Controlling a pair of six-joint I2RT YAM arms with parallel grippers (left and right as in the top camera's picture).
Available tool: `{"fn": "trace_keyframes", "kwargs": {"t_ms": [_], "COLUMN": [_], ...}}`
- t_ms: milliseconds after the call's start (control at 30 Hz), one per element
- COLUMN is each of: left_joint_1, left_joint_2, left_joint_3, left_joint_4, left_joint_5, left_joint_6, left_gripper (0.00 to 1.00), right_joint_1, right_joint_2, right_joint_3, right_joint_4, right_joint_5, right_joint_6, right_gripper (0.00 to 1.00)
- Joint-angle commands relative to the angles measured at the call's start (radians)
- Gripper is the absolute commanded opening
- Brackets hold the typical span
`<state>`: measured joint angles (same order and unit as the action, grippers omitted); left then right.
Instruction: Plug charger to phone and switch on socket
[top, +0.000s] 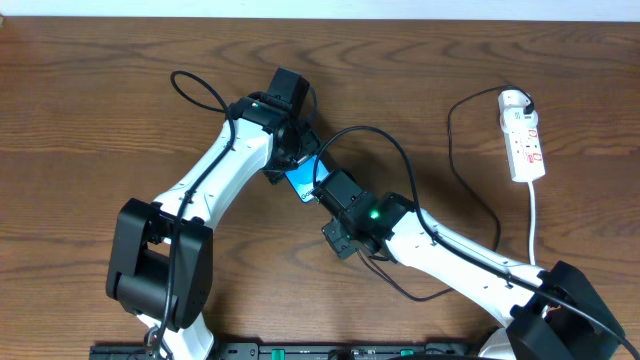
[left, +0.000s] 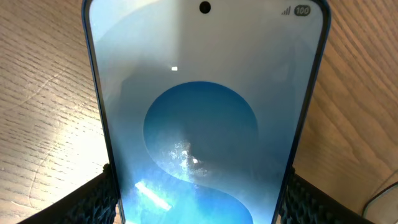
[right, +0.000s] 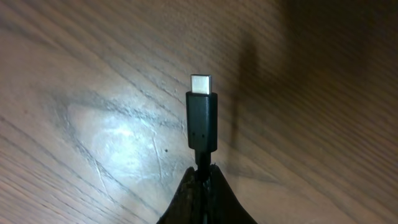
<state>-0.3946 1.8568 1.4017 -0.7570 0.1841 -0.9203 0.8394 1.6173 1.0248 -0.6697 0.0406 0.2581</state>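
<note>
The right pincer (right: 202, 182) is clenched on the charger (right: 202, 121). Its dark fingertips (right: 186, 202) pinch the cable just behind the plug body. The plug stands straight out ahead of the tips, with its bare metal end farthest from them. It is above the wood of the table (top: 100, 80) and touches nothing else in the wrist view.

The left pincer (left: 200, 202) grasps the phone (left: 205, 112). One textured black finger (left: 96, 199) presses each long edge near the middle. The lit blue screen faces the wrist camera and runs past the fingers, and the camera hole and status icons are at one end.

From overhead the two pincers meet nose to nose near the middle of the table. A sliver of the blue screen shows between them, so the plug is just beside the phone's near end. I cannot tell whether the two touch.

The socket (top: 523, 135) lies well apart from both pincers, out past the right arm near the far edge of the table. Its white cord trails back toward the robot's side. A thin black cable leaves its far end and loops across the table toward the right arm.
</note>
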Motion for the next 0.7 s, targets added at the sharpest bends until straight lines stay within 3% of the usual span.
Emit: {"fn": "trace_keyframes", "kwargs": {"t_ms": [0,233,533,667], "left_joint_1": [0.003,0.007,0.009,0.009], "left_joint_2": [-0.038,-0.048,-0.048,-0.048], "left_joint_3": [0.031,0.055,0.227,0.294], "left_joint_4": [-0.008,-0.082,-0.217,-0.272], "left_joint_5": [-0.001,0.098,0.101,0.151], "left_joint_6": [0.01,0.01,0.003,-0.002], "left_gripper": [0.64,0.64,0.64,0.64], "right_joint_1": [0.001,-0.047,-0.227,-0.315], "right_joint_2": [-0.003,-0.101,-0.425,-0.507], "right_joint_3": [0.001,0.007,0.006,-0.008], "right_joint_4": [0.003,-0.114,-0.322,-0.328], "right_joint_5": [-0.039,-0.139,0.005,0.014], "right_joint_6": [0.069,0.108,0.1,0.054], "right_gripper": [0.01,0.01,0.01,0.01]}}
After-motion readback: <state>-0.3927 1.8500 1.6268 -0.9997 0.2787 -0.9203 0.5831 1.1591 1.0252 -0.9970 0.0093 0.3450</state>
